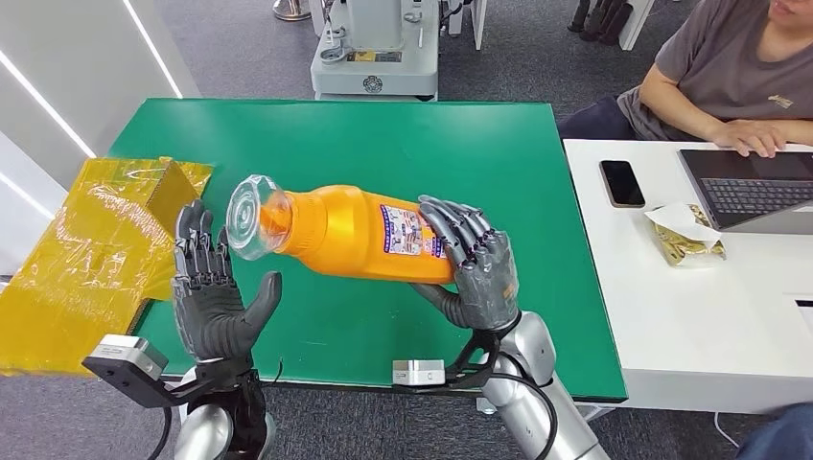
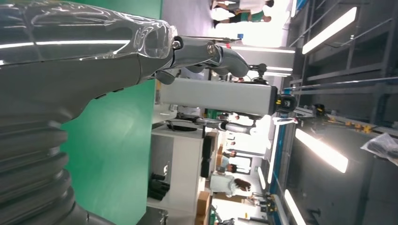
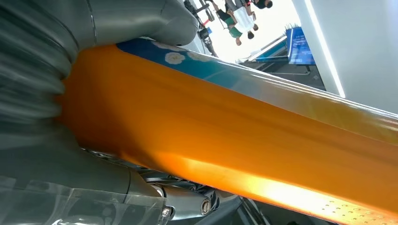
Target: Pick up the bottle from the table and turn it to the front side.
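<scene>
Head view: right hand (image 1: 476,271) grips the base end of the orange plastic bottle with clear cap (image 1: 336,230), held lying sideways above the green table (image 1: 383,144), cap toward 9 o'clock; left hand (image 1: 213,292) spread, empty, fingers up at the bottle's 7 o'clock; label partly covered; advise rotating about the long axis.

Left wrist view: left hand's fingers (image 2: 206,51) extended, holding nothing.

Right wrist view: orange body pressed into the palm; hold judged firm; roll slowly.

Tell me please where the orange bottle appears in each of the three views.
Head view: orange bottle at centre, lying sideways above the green table, gripped by the right robot hand.
Left wrist view: no bottle.
Right wrist view: bottle fills the middle.
Shared landmark: the green table, in head and left wrist views.
</scene>
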Tool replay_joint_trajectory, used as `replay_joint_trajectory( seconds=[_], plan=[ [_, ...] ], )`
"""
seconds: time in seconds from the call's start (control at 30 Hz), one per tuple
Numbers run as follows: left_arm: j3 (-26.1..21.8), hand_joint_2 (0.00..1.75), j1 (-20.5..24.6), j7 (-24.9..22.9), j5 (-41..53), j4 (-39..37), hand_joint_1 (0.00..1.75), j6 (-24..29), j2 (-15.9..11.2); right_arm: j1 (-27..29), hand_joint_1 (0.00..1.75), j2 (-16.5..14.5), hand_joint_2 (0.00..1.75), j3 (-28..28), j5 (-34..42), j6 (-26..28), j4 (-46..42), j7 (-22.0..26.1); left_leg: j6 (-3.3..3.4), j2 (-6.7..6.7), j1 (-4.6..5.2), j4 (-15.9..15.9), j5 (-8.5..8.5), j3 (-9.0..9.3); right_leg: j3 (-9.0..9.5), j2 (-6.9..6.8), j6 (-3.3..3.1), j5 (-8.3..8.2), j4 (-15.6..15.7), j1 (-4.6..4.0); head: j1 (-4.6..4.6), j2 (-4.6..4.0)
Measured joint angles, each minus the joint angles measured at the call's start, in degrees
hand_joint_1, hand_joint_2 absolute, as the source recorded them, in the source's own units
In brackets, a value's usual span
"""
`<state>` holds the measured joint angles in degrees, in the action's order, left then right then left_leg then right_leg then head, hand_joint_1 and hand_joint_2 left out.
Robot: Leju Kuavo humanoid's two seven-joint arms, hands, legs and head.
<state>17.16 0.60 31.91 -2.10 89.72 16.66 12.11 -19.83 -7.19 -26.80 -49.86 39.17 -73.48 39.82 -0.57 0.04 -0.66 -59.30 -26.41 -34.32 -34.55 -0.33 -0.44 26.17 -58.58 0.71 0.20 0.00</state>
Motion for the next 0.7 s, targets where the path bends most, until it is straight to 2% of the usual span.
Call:
replay_joint_trajectory(
  seconds=[0.17,0.3,0.5,0.7],
  plan=[
    [0.5,1.75,0.9,-0.1,-0.2,-0.1,0.00,0.7,-0.3,0.3,1.75,-1.1,1.75,0.0,-0.2,0.0,0.7,-0.2,0.00,0.00,-0.01,0.0,0.00,0.00,0.00,0.00,0.00,0.00,0.0,0.00,-0.01,0.00],
    [2.0,1.75,2.5,-0.2,-0.1,-0.7,0.00,2.0,-0.9,-0.2,1.75,-2.4,1.75,0.8,-1.4,0.0,4.6,-4.0,0.00,0.00,0.00,0.0,0.00,0.00,0.00,0.00,0.00,0.00,0.0,0.00,-0.01,0.00],
    [3.1,1.75,3.3,0.1,-0.6,-2.0,0.00,2.4,-1.3,-3.1,1.75,-2.4,1.75,0.8,1.7,0.0,10.6,-7.8,0.00,0.01,0.01,0.0,0.01,-0.01,0.00,0.01,0.00,-0.02,0.0,0.00,0.00,0.00],
    [3.8,1.75,5.3,0.6,-1.9,-3.9,0.00,2.9,-1.6,-7.6,1.75,-2.4,1.75,-2.3,5.4,0.0,17.6,-11.0,-0.01,0.01,-0.01,0.0,0.01,0.01,0.00,0.01,-0.01,-0.02,0.0,0.00,-0.01,0.00]
  ],
)
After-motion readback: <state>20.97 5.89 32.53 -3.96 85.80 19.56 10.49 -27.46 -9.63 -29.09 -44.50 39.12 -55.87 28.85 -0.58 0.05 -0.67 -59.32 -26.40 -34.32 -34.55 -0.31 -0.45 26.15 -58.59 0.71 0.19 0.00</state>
